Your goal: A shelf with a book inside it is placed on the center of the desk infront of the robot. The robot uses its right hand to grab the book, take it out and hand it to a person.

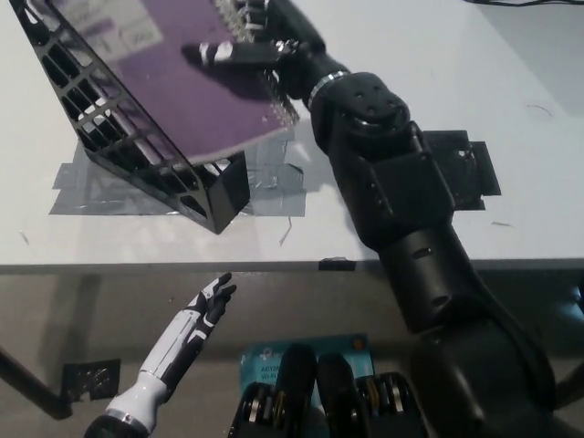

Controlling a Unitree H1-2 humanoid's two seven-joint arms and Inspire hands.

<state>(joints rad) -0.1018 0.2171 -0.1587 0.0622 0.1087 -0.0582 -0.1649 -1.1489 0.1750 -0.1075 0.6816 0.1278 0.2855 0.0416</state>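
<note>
The black right hand (251, 50) grips the purple spiral-bound book (182, 78), which leans in the black lattice plastic shelf (119, 146) on the white desk (438, 55). Its long axis slants up-left, so withdrawal likely runs right. The white left hand (205, 310) rests open in front of the desk edge.

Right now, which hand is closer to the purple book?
Right. The black right hand lies on the purple book in the shelf; the white left hand hangs in front of the desk edge.

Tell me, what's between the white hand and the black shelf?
In the head view, only bare white desk and its front edge lie between the white hand, hanging in front of the desk, and the shelf.
</note>
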